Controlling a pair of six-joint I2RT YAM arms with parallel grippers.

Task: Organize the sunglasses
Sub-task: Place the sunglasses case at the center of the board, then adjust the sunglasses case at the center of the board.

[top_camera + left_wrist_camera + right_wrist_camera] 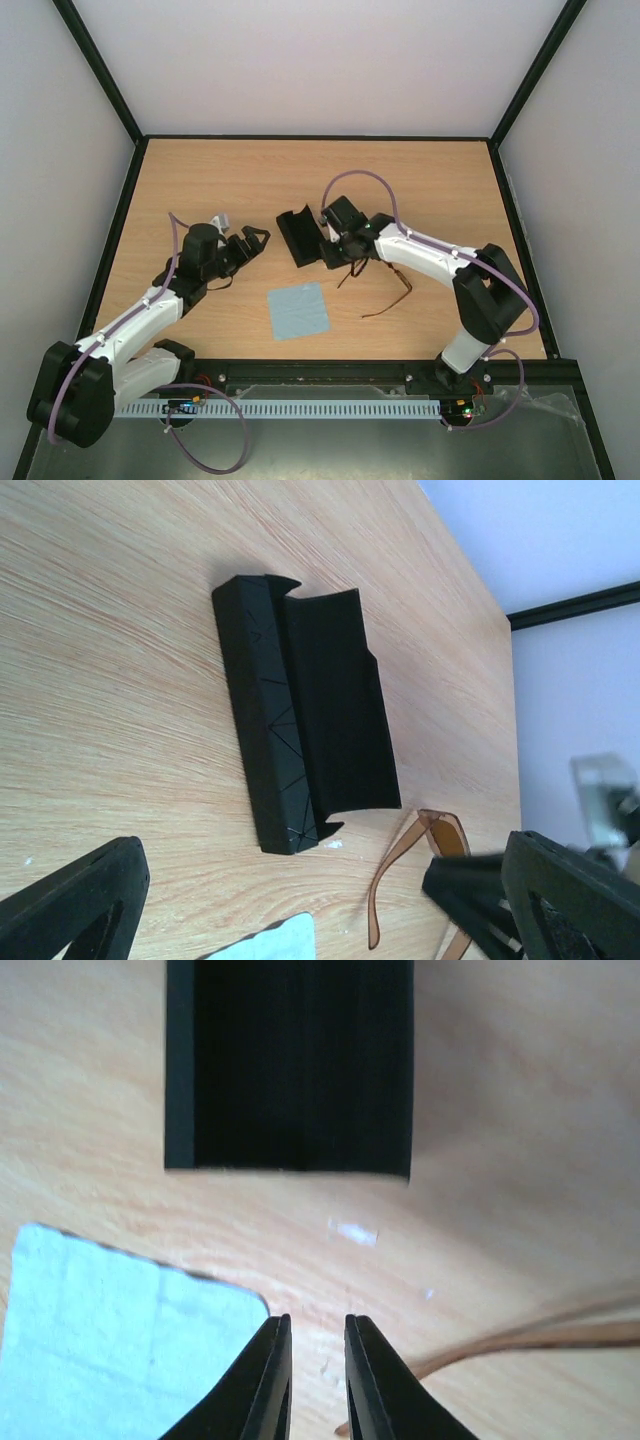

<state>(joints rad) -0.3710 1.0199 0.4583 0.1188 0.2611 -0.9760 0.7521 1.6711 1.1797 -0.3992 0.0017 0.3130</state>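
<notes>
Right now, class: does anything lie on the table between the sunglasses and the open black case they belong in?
Nothing visible does. The sunglasses lie unfolded on bare wood just right of the open black case. The blue cloth sits nearer the arm bases, off that path. The right gripper hovers between them, above the table.

We see the left arm reaching forward with its left gripper (255,238) spread wide and empty. The right arm bends inward, its right gripper (317,1360) nearly closed, a narrow gap between the fingers.
</notes>
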